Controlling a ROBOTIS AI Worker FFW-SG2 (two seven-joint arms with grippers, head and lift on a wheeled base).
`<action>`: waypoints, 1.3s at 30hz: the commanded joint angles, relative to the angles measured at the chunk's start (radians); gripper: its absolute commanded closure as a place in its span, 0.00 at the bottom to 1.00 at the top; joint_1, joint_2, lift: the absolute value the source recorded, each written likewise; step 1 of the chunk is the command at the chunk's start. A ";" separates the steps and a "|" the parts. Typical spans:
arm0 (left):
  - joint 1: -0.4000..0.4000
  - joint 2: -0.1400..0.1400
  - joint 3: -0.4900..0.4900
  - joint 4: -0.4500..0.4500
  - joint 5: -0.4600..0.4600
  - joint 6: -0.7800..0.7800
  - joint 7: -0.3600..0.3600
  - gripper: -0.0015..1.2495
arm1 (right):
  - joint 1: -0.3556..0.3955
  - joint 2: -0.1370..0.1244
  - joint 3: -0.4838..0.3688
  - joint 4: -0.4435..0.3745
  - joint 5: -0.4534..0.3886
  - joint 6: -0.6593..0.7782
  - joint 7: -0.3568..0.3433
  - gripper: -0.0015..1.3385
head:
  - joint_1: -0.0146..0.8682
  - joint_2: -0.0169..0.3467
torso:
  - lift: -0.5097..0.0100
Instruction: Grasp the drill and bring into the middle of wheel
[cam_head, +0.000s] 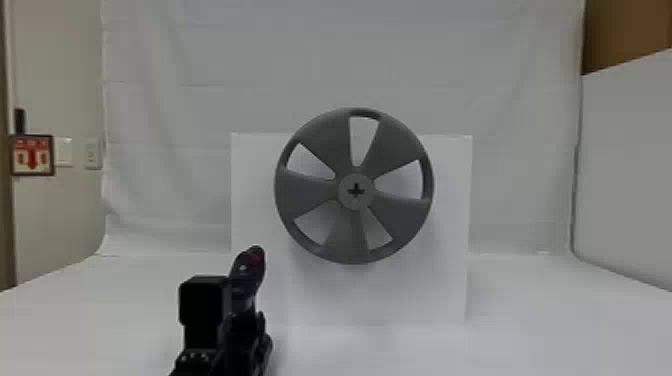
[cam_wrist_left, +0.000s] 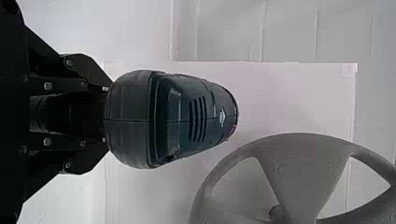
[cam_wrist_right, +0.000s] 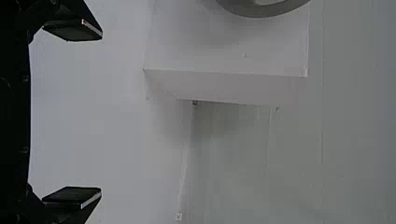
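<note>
Fingers of the left gripper (cam_head: 235, 345) are closed around the drill (cam_head: 248, 270), pinching it beneath its dark body in the left wrist view. In the head view, the drill is held over the white table (cam_head: 100, 320), lower than the wheel (cam_head: 304, 192) and to the left of its hub (cam_head: 356, 200). The right gripper (cam_wrist_right: 100, 112) has its two flat fingers spread wide apart. Beyond, the grey wheel stands upright before a white box (cam_head: 252, 175), a cross-shaped recess at its centre. Farther back hangs pale cloth (cam_head: 175, 65), with a red sign (cam_head: 32, 155) on the wall at left.
</note>
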 joint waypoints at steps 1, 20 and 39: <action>0.002 0.000 0.000 0.013 0.000 -0.005 0.000 0.95 | 0.000 0.000 0.001 0.000 0.000 0.000 0.001 0.09 | 0.08 0.13 | 0.21; 0.002 -0.001 0.002 0.028 0.001 -0.005 0.000 0.95 | 0.000 0.000 0.005 0.002 0.003 0.000 0.000 0.09 | 0.08 0.13 | 0.21; 0.002 -0.005 0.005 0.030 -0.002 -0.005 0.001 0.55 | 0.000 -0.001 0.013 0.003 0.003 0.000 0.000 0.09 | 0.08 0.13 | 0.21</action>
